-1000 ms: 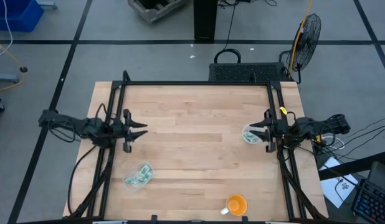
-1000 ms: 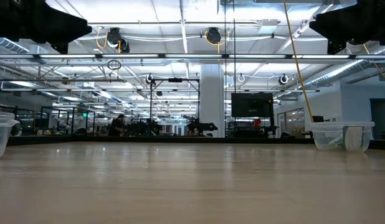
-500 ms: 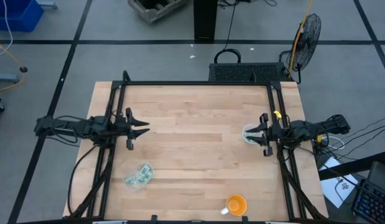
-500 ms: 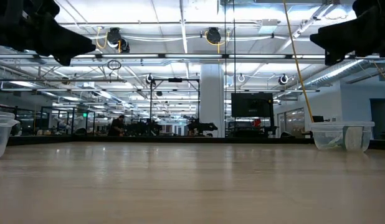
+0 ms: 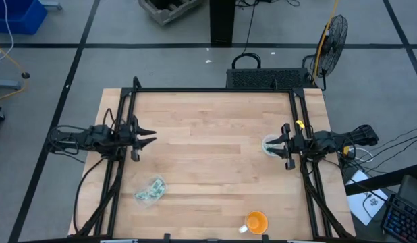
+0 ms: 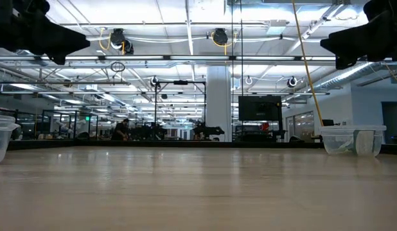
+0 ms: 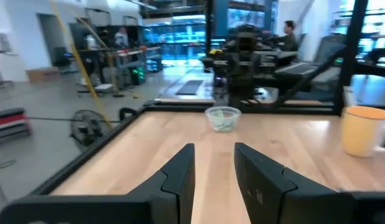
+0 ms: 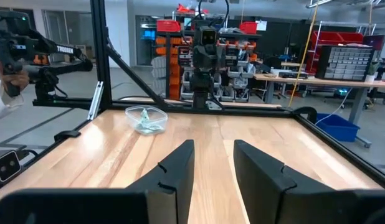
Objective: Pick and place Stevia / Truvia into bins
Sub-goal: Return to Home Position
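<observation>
No sachet lies loose on the table. Pale green and white sachets fill the see-through cup (image 5: pixel 150 191) near the table's near-left, which also shows in the right wrist view as cup (image 8: pixel 146 119). A second see-through cup (image 5: pixel 265 144) near the right edge, seen again as cup (image 7: pixel 223 118), also holds sachets. My left gripper (image 5: pixel 148 140) (image 7: pixel 214 149) hovers open above the table's left side, farther from the near edge than the left cup. My right gripper (image 5: pixel 276 145) (image 8: pixel 214 146) hovers open with its fingertips over the right cup's edge.
An orange mug (image 5: pixel 256 221) (image 7: pixel 365 129) stands near the table's near edge, right of centre. A black frame (image 5: pixel 215 90) runs along the table's far edge and both sides. Bare wood (image 5: pixel 212 155) spans the middle between the two arms.
My right gripper has sunk a little and edged toward the table's left, then held still. My left gripper dipped and reached slightly toward the right, then drew back toward the left edge. Both stayed open. The cups have not moved.
</observation>
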`<action>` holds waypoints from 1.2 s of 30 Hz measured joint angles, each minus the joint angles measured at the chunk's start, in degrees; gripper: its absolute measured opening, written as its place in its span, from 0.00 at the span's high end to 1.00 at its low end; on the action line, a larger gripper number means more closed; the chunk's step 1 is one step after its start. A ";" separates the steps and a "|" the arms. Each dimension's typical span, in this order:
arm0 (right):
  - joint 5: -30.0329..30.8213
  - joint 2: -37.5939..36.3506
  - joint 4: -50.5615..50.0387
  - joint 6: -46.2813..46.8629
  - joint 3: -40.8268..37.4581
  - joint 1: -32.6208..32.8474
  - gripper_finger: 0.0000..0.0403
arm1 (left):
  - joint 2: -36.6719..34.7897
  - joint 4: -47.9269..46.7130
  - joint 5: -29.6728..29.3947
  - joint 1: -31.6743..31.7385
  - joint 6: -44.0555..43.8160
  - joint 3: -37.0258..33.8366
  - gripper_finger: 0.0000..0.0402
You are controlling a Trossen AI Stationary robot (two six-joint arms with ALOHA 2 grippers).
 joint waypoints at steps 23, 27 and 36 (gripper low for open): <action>-0.24 0.02 6.47 2.05 -6.22 0.00 0.74 | 0.07 11.00 1.43 -0.11 3.51 -8.77 0.71; -0.15 0.05 5.95 2.47 -6.25 0.00 0.74 | 0.09 10.86 1.43 -0.11 2.30 -8.77 0.71; -0.18 0.07 4.52 1.64 -6.37 0.00 0.74 | 0.09 10.66 1.43 -0.11 -0.79 -8.75 0.71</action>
